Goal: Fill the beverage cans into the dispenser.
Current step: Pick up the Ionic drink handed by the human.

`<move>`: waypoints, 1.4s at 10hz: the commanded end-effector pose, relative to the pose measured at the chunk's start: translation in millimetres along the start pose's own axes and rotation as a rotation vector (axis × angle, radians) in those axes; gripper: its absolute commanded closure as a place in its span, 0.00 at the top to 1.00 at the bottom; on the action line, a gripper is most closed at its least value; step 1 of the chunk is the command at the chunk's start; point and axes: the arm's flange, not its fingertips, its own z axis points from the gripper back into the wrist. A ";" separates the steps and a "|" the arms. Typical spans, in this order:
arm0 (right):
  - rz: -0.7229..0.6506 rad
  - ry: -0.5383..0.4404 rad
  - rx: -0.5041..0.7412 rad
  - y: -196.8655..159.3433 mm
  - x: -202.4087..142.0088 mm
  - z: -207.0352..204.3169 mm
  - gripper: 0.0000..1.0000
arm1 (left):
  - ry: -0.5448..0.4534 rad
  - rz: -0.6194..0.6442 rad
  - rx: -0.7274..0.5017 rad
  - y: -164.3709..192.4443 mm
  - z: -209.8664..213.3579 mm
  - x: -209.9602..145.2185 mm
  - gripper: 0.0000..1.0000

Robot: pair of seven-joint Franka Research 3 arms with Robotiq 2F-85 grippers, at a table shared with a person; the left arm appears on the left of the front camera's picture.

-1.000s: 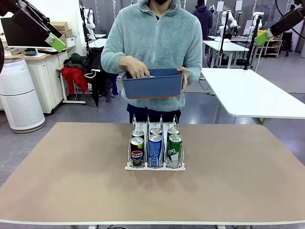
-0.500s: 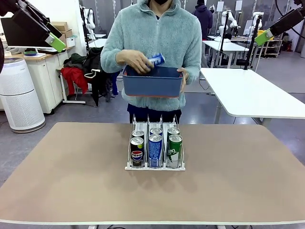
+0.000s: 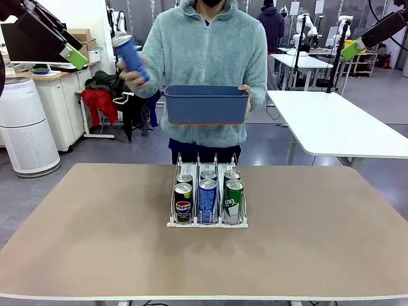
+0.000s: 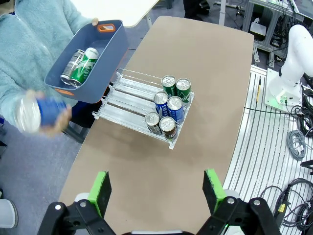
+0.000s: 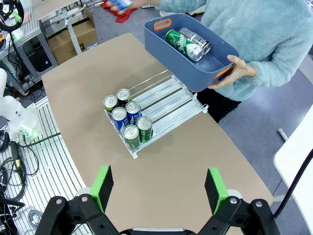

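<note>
The dispenser [image 3: 207, 224] stands mid-table with several upright beverage cans at its front: black Pepsi [image 3: 183, 204], blue [image 3: 208, 201] and green [image 3: 234, 203], with another behind each. Its rear lanes [image 4: 129, 88] are bare. The person at the far side holds a dark blue bin [image 3: 206, 105] in one hand and a blue can [image 3: 132, 56] raised in the other. A green can [image 5: 183, 43] and a silver one lie in the bin. My left gripper [image 4: 156, 191] and right gripper [image 5: 159, 188] hang open high above the table, far from the cans.
The brown table [image 3: 89, 242] has wide bare room on both sides of the dispenser. A white table [image 3: 338, 124] stands behind at the right, and an air purifier [image 3: 25, 127] at the left.
The person's hand took a blue can out of the bin and raised it up toward the picture's left. Both arms stayed still.
</note>
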 end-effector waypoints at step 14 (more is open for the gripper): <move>0.002 0.003 -0.001 1.2 -0.1 -0.6 1.00 | 0.055 0.041 0.044 7.5 -4.4 -1.9 1.00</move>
